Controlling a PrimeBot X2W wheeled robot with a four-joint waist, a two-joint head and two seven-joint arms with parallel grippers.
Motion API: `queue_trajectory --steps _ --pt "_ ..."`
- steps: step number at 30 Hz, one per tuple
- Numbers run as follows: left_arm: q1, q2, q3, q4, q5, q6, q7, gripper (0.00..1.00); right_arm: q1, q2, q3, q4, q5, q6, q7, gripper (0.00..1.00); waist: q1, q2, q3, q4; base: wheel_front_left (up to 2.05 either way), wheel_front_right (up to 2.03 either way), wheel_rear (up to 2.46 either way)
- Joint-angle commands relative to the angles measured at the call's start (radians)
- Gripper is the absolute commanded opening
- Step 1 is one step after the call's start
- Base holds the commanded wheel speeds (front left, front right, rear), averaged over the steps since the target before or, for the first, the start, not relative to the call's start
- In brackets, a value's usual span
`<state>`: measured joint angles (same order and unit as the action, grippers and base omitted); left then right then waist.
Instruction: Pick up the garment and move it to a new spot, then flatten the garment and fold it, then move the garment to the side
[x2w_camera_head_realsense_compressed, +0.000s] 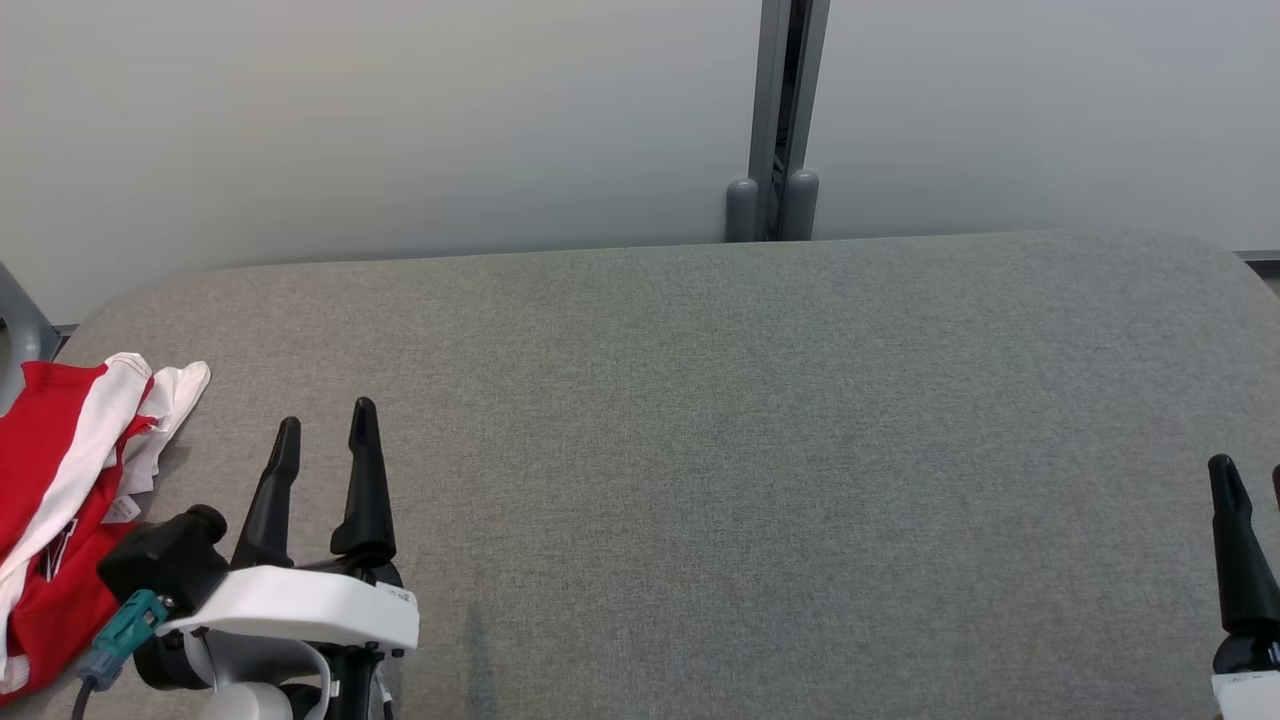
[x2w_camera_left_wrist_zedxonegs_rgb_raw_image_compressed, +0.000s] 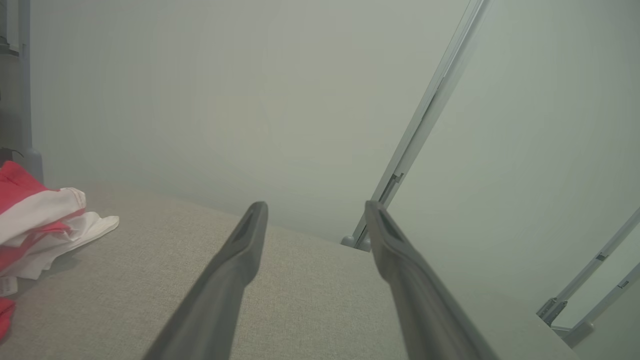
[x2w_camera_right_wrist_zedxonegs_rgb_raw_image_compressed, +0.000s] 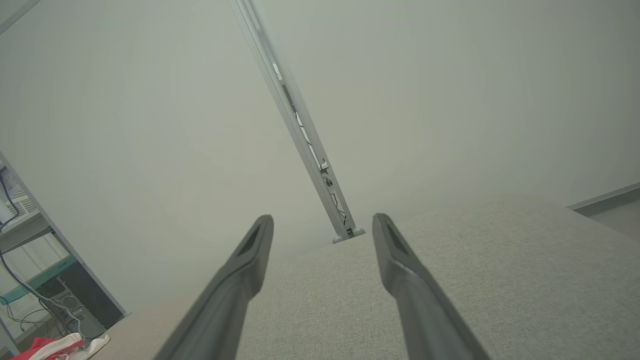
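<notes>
A crumpled red-and-white fabric garment (x2w_camera_head_realsense_compressed: 45, 470) lies at eight o'clock on the grey upholstered bench (x2w_camera_head_realsense_compressed: 750, 450), just beside the released, empty left gripper (x2w_camera_head_realsense_compressed: 325, 418). The right gripper (x2w_camera_head_realsense_compressed: 1250, 468), at four o'clock, is likewise released.

red-and-white garment (x2w_camera_head_realsense_compressed: 45, 480), grey table (x2w_camera_head_realsense_compressed: 750, 450)

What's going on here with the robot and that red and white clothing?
A two-armed robot faces a grey padded table. The red and white garment lies bunched at the table's left edge, untouched. The left gripper is open beside it, just to its right, holding nothing. The right gripper is open too, empty, over the table's right side.
</notes>
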<state>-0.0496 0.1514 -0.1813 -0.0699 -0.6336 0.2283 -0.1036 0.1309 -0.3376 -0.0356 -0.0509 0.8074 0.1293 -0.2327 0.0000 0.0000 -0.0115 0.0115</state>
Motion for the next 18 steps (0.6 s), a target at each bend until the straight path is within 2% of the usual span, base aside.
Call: queue_trajectory --steps 1,18 --pt "-0.019 0.011 -0.010 0.015 0.039 -0.019 -0.007 1.00 -0.026 0.003 -0.007 0.017 -0.054 0.001 0.010 1.00 0.0000 0.0000 -0.001 0.000 0.00 0.00 0.00" --pt "-0.019 0.021 -0.051 0.142 0.173 -0.083 -0.009 1.00 -0.090 0.087 -0.001 0.134 -0.245 0.001 0.062 1.00 0.0000 0.0000 -0.006 0.005 0.00 0.00 0.00"
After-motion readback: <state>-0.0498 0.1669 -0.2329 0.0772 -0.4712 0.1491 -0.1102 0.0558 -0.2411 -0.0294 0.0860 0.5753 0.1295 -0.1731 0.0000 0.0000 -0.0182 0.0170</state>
